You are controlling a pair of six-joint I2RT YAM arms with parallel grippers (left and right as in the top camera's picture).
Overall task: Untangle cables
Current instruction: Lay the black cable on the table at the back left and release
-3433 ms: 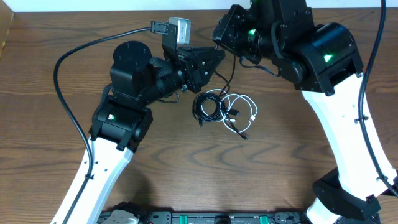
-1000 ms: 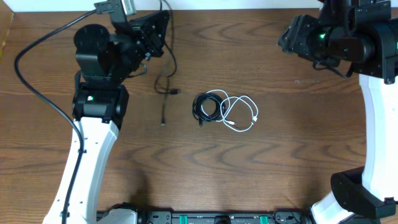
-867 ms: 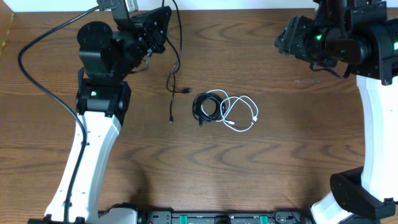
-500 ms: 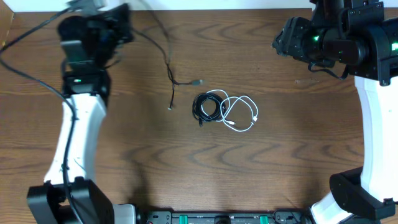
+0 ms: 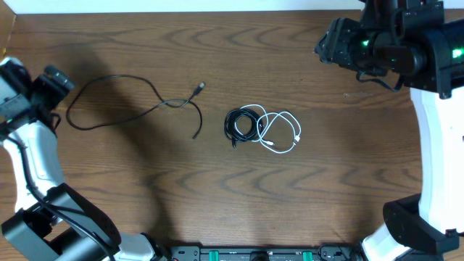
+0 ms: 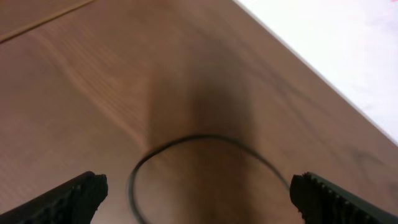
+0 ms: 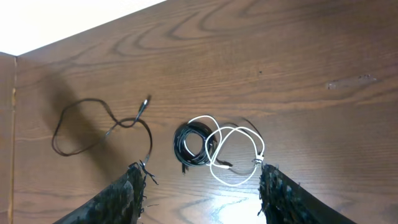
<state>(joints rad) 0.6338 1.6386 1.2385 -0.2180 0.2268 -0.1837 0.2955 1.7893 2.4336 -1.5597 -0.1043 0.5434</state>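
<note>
Since the earlier frame, the left arm has swung out from the far middle of the table (image 5: 326,188) to its left edge, carrying one black cable (image 5: 163,104) away from the rest; that cable now lies loose on the table, between the left edge and the middle, toward the far edge.

The left end effector (image 6: 199,186) stands wide open and holds nothing; its wrist view shows one curve of the black cable on the wood below and between the fingers. We judge this opening to be the release; the cable has been laid well apart from the others so that it cannot catch on them again.

The bundle (image 5: 261,130) sits near the middle of the table; it consists of a black coil (image 5: 239,125) and a white cable (image 5: 296,129), whose loops overlap. We judge that these two are not yet separated.

The right end effector (image 7: 202,177) hangs above the far right part of the table, partly open and empty; its camera takes in both the bundle and the black cable. We judge that it is held clear to leave room for the left arm's swing, and is placed to take the next strand.
</note>
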